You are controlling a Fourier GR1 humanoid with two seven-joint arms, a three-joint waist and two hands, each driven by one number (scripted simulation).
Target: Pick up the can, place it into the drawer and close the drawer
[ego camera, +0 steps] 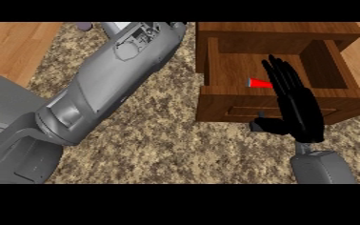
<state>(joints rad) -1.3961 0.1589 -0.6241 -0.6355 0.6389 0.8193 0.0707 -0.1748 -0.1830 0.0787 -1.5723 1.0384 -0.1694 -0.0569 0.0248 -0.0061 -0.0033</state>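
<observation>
The counter top is speckled brown and beige stone (175, 138), and at the upper left a strip of light wooden floor (25, 43) shows beside it. On the right side of the counter stands a brown wooden drawer box (211, 52) with its drawer (232, 107) pulled open toward the lower edge of the view.

Inside the open drawer lies a small red can (262, 83), on the drawer's floor near the front wall. Only a small part of it can be seen, because the black right hand (301, 109) covers the rest. This hand is over the front of the drawer with its fingers (280, 71) straight and close together, pointing into the drawer, and the thumb (265, 125) sticks out to the left before the drawer's front panel. The fingers are not curled around the can; it shows just at their left edge.

The grey left forearm (105, 86) crosses the left half of the view diagonally, and its hand is out of sight.
</observation>
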